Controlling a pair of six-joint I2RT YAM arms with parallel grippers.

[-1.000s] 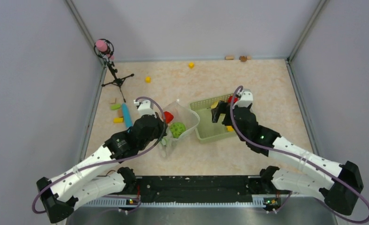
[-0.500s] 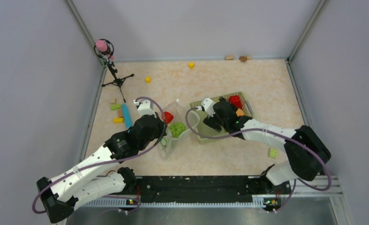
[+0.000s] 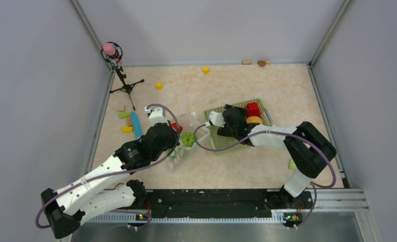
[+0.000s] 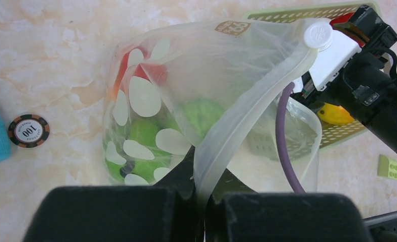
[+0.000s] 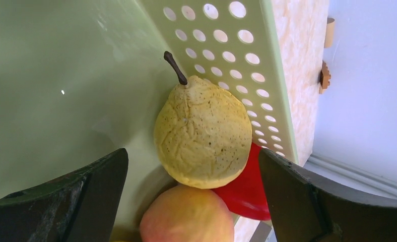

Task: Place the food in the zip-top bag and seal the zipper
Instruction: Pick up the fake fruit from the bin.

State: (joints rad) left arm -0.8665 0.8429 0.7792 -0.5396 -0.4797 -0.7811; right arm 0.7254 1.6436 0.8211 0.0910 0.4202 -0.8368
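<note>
Zipper (image 4: 252,108) edge pinched in left pincer (image 4: 204,194), bag (image 4: 151,101) seemingly agape.

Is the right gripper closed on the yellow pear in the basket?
No, the right gripper is open, its fingers spread well apart on either side of the pear, which lies against the basket wall.

A yellow pear (image 5: 202,136) with a brown stem lies in the green basket (image 5: 226,55), right by its wall full of little holes. A peach-orange fruit (image 5: 186,222) touches the pear from below. A red fruit (image 5: 247,189) peeks out under them. The right gripper (image 5: 191,156) has its dark fingers (image 5: 65,196) wide apart, one on each side of the pear.
</note>
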